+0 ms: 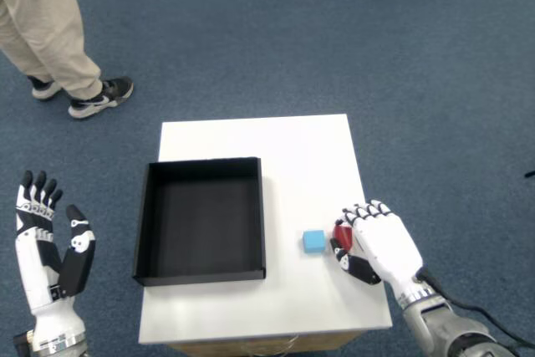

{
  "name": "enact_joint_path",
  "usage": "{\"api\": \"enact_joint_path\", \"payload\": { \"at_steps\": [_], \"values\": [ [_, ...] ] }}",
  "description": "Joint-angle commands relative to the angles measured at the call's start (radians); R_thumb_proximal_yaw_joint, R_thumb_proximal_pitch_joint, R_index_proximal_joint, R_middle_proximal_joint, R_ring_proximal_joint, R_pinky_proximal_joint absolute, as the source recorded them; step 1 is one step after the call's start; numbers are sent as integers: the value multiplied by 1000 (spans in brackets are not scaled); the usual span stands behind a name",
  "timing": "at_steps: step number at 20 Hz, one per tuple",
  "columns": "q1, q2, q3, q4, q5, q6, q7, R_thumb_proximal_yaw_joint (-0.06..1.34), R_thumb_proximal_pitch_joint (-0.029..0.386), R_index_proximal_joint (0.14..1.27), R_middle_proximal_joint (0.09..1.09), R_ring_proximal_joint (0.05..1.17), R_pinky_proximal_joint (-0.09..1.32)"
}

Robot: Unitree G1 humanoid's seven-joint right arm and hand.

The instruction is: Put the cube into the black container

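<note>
— Where is your cube right now?

— Your blue cube [313, 242] sits flat on the white counter [284, 140], between the black container [201, 220] and your right hand [378, 244]. It lies just beside the container's right wall but apart from it, with a strip of white between them.

— Is your hand on it?

— No. You can see a narrow gap of counter between the cube and the fingertips. Your right hand rests low at the counter's right edge, back of the hand up, fingers curled loosely inward with a red patch showing at the palm side. It holds a small red object, and the fingers are partly bent rather than closed tight.

— And the container?

— You have it on the left half of the counter, a shallow square tray with a dark floor and nothing inside.

— What else is around you?

— Your left hand [50, 244] is raised off the counter's left side, fingers spread, over blue carpet [435, 81]. Someone's legs in beige trousers [42, 14] and dark sneakers [100, 96] stand at the upper left, well apart from the counter
</note>
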Motion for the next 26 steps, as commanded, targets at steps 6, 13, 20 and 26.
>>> {"api": "enact_joint_path", "payload": {
  "at_steps": [6,13,20,26],
  "values": [
    [-28,-42,-34,-12,29,-32,-13,742,-5,536,379,338,272],
    [-21,-47,-45,-8,34,-20,18,669,-18,504,379,349,294],
    [-22,-45,-58,-9,41,-9,52,624,-20,450,359,335,269],
    [-22,-33,-59,-22,40,-24,49,636,-18,420,331,311,227]
  ]
}}
